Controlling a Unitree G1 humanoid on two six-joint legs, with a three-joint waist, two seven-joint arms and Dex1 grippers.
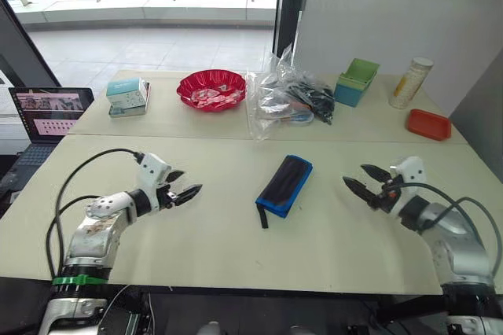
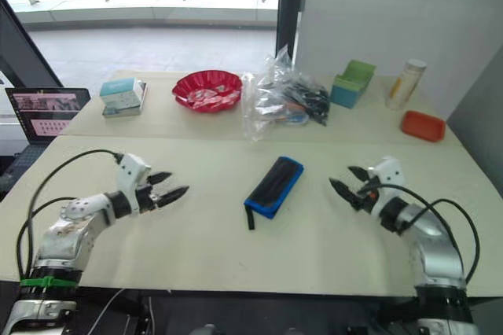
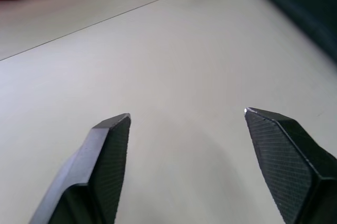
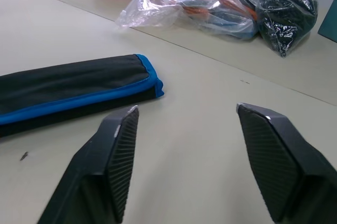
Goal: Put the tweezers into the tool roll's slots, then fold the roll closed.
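Grippers flank the roll on the near table. Left gripper (image 1: 182,186) hovers at the near left, fingers spread wide and holding nothing. Roll (image 1: 284,184) lies folded shut at the centre, blue edging showing, well apart from both. Right gripper (image 1: 364,183) hovers at the near right, fingers likewise wide and bare. Bag (image 1: 284,99) sits beyond the roll.

Silver arms, black ridged claws

Head eyes look forward and down over the table (image 1: 236,248); each low wrist camera faces inward, both sharing the roll (image 4: 79,90) between them.
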